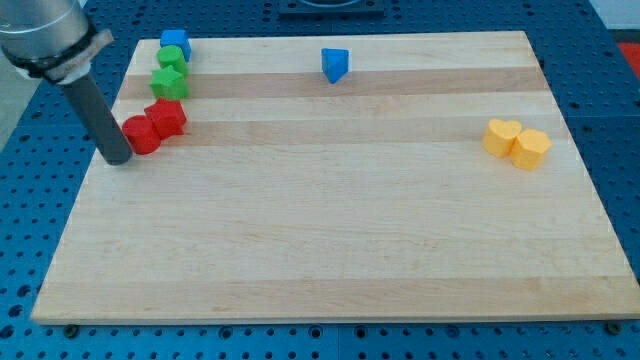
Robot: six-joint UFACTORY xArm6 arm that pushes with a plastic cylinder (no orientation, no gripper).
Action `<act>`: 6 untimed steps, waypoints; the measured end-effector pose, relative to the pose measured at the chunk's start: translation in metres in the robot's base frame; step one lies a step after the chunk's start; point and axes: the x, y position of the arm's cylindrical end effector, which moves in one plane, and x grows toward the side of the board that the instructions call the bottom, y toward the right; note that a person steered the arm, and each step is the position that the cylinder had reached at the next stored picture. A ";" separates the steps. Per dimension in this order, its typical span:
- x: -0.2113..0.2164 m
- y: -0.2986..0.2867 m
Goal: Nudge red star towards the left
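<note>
camera view: the red star (168, 118) sits near the table's (330, 240) upper left corner, touching a rounder red block (141, 134) on its lower left. my tip (119, 160) stands just left of that rounder red block, at the table's left edge; the rod has no fingers, so nothing is clenched or released. just above the red star lie a green star (168, 82), a second green block (170, 57) and a blue cube (176, 43) in a stack-like row. far right of the red star, a blue triangular block (336, 64) sits by the top edge, and a yellow heart (501, 137) touches a yellow hexagonal block (531, 149).
</note>
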 end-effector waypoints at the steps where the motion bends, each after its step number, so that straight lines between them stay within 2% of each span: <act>1: 0.001 0.025; 2: -0.015 0.072; 3: -0.039 0.073; 6: -0.071 0.069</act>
